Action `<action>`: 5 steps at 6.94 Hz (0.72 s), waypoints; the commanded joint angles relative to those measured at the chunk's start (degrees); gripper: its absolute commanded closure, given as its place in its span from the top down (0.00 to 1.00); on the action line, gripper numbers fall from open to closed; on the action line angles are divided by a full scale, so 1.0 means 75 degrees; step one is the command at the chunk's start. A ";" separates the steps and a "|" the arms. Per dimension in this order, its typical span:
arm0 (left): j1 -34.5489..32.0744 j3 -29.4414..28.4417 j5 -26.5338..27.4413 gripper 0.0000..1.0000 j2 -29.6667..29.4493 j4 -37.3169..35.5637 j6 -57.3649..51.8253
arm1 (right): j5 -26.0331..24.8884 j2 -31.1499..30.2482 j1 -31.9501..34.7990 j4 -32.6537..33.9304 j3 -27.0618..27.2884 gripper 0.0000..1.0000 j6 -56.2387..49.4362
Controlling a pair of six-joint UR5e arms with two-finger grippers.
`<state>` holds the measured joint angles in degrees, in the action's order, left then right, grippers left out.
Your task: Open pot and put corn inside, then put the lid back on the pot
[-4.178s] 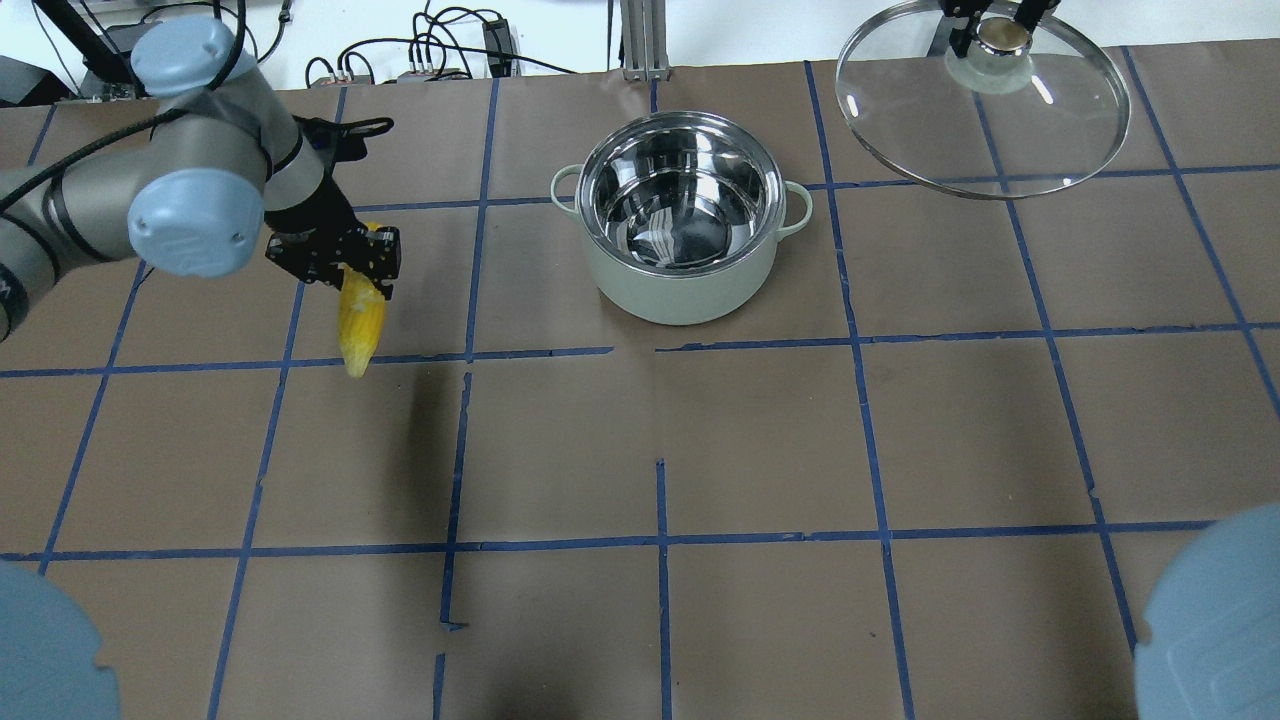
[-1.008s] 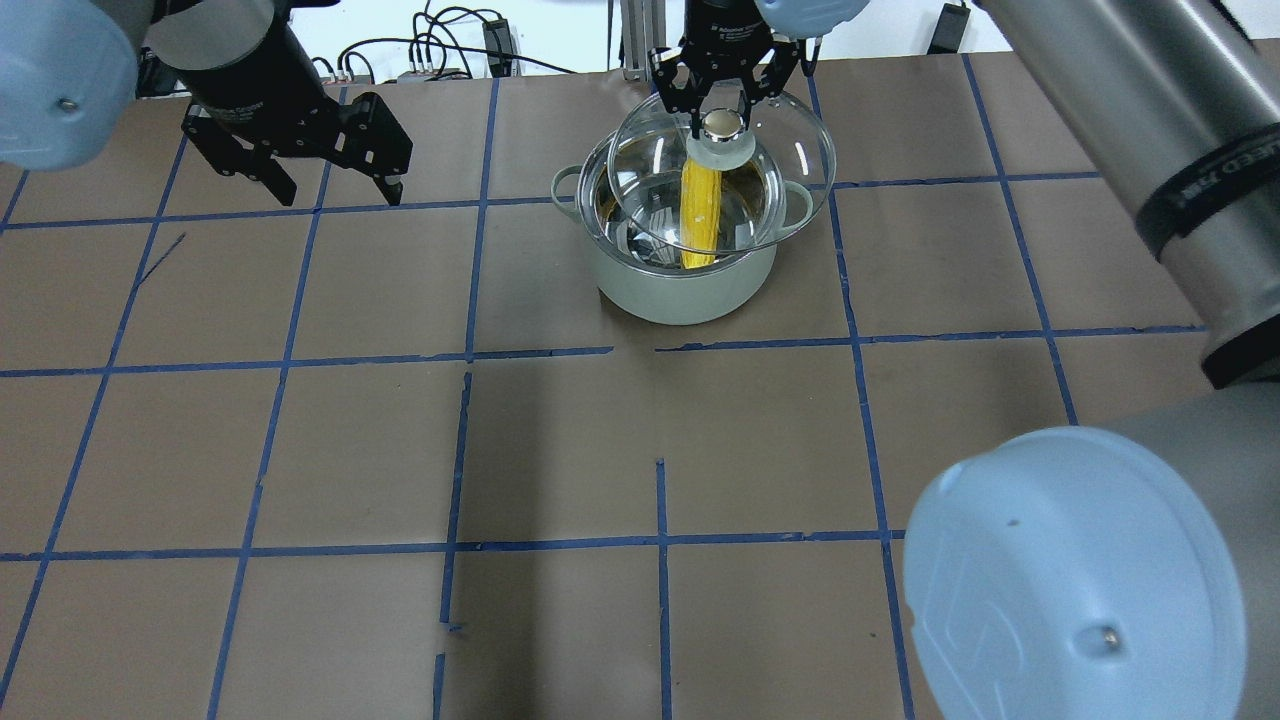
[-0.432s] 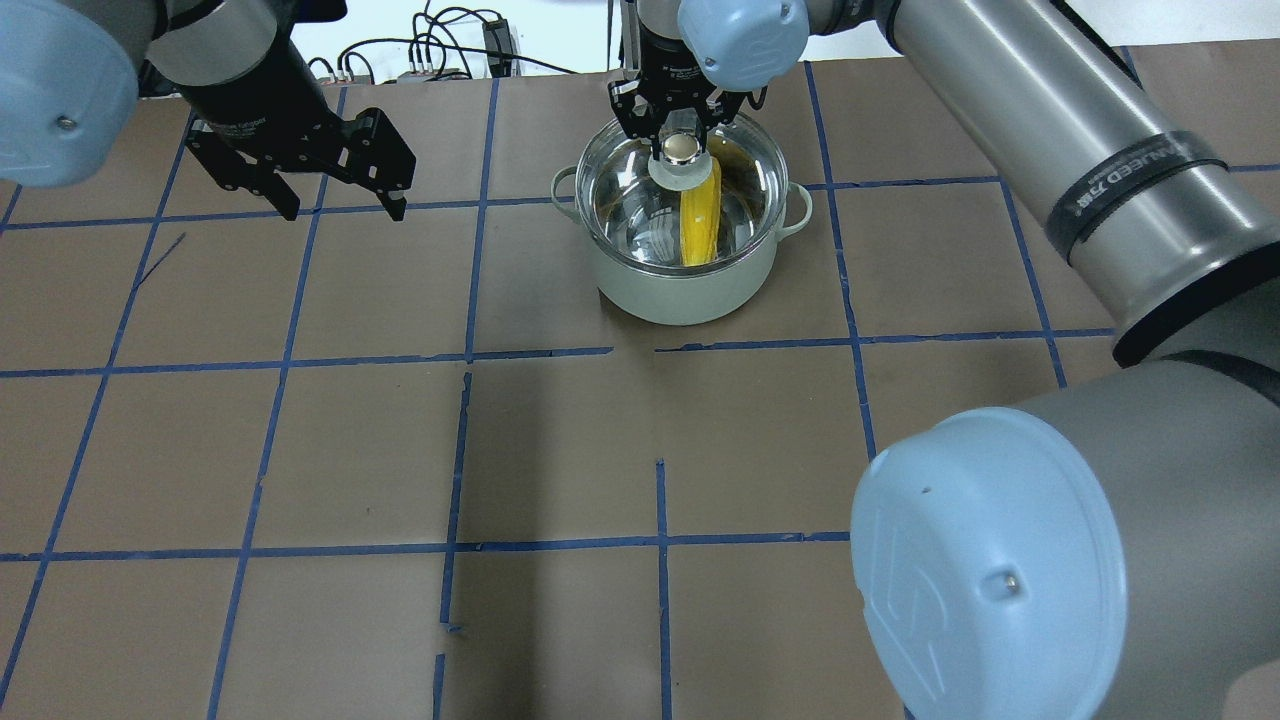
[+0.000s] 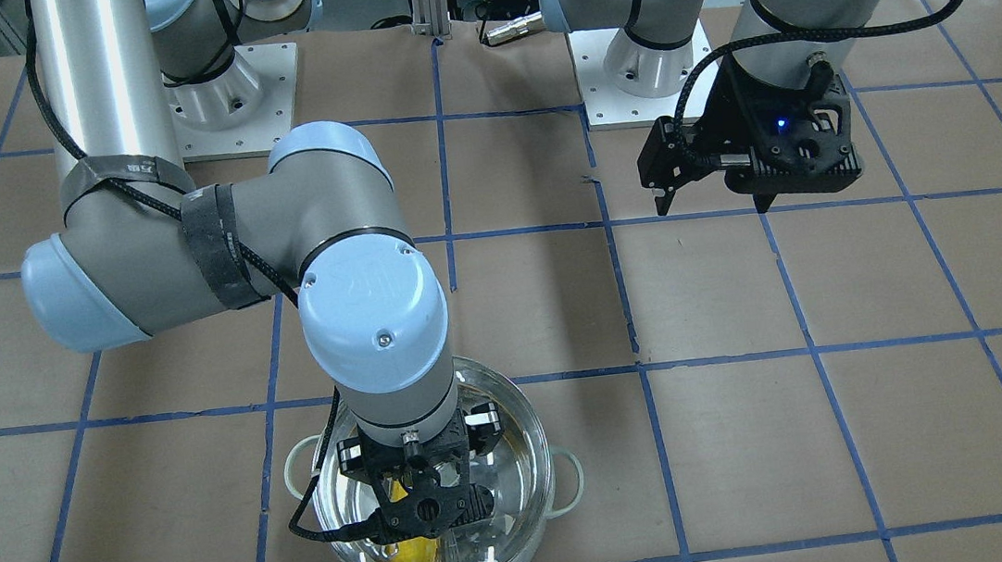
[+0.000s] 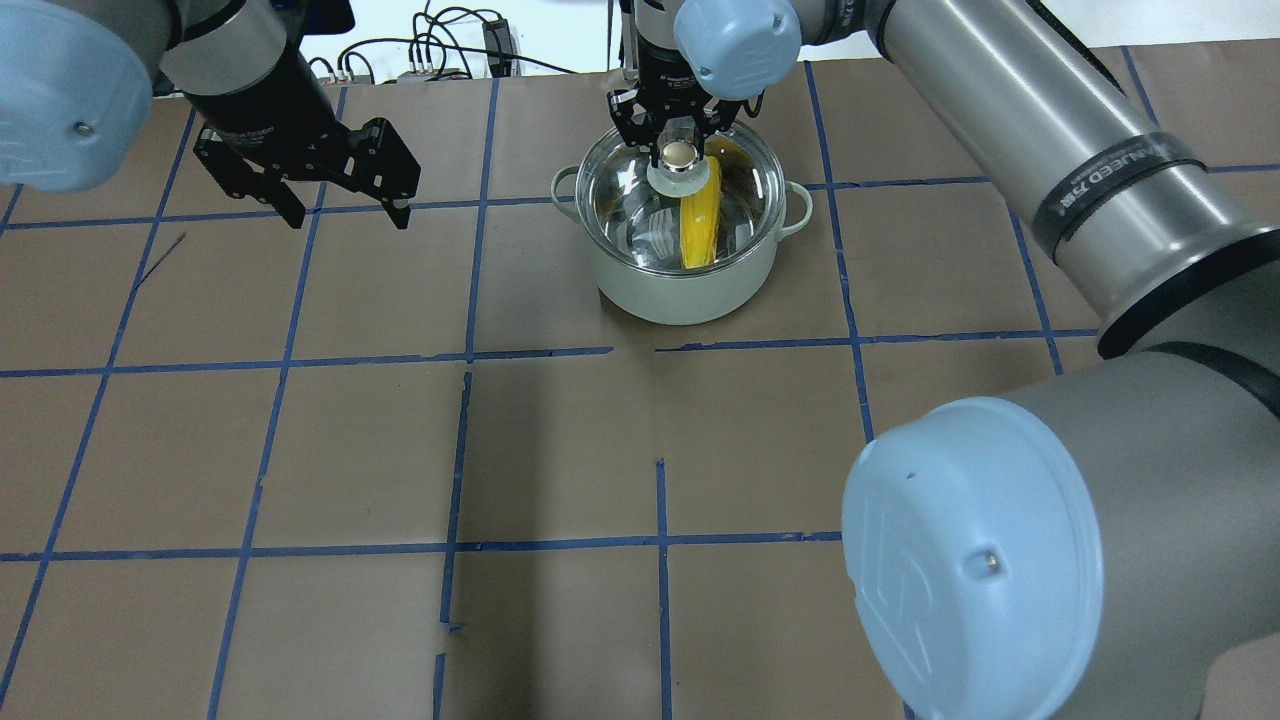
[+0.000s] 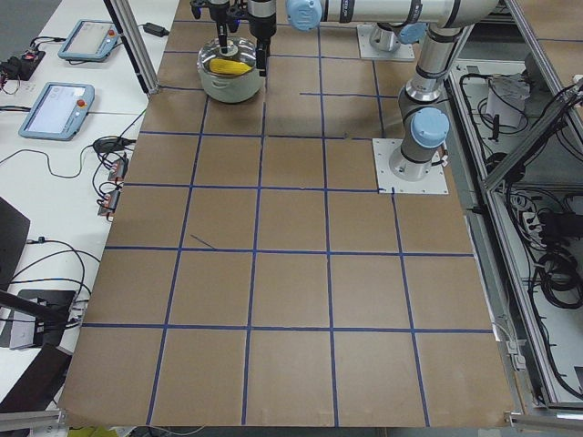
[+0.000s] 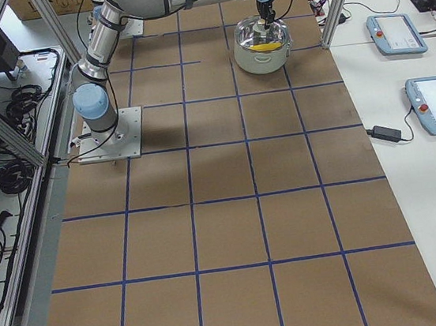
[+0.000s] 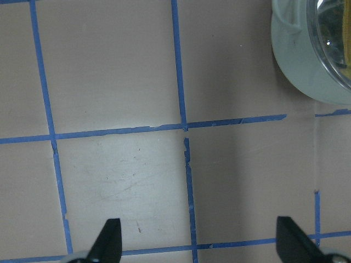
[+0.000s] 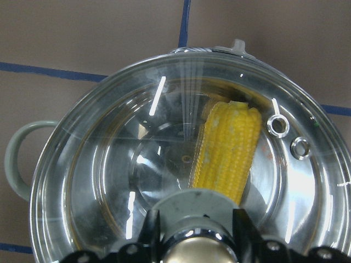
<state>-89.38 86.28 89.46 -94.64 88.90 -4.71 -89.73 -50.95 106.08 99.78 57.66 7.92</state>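
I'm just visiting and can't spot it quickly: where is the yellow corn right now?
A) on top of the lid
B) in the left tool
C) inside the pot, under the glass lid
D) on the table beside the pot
C: the corn lies inside the pot, seen through the lid gripped by the right tool.

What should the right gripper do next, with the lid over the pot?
Probably open the right gripper to release the knob. The lid looks level and centred on the pot rim, the corn is inside, and the jaws are closed on the knob.
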 commanded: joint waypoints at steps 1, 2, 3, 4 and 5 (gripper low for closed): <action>-0.0001 -0.0008 0.0001 1.00 0.0009 0.0007 -0.0017 | -0.0012 0.0032 0.0001 0.0067 -0.0035 0.13 -0.0001; -0.0001 0.0003 0.0001 1.00 0.0009 0.0006 -0.0017 | -0.0012 0.0031 0.0001 0.0067 -0.0035 0.13 0.0010; -0.0001 0.0003 0.0001 1.00 0.0021 0.0018 -0.0017 | -0.0001 0.0031 -0.0011 0.0067 -0.0047 0.13 -0.0001; -0.0001 0.0003 0.0013 1.00 0.0044 0.0006 -0.0017 | 0.0034 0.0043 0.0001 0.0067 -0.0047 0.21 -0.0001; -0.0001 0.0003 0.0013 1.00 0.0044 0.0006 -0.0017 | 0.0081 0.0043 -0.0011 0.0067 -0.0047 0.84 -0.0001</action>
<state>-89.39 86.31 89.53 -94.38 88.97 -4.83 -89.49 -50.65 106.04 100.28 57.32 7.92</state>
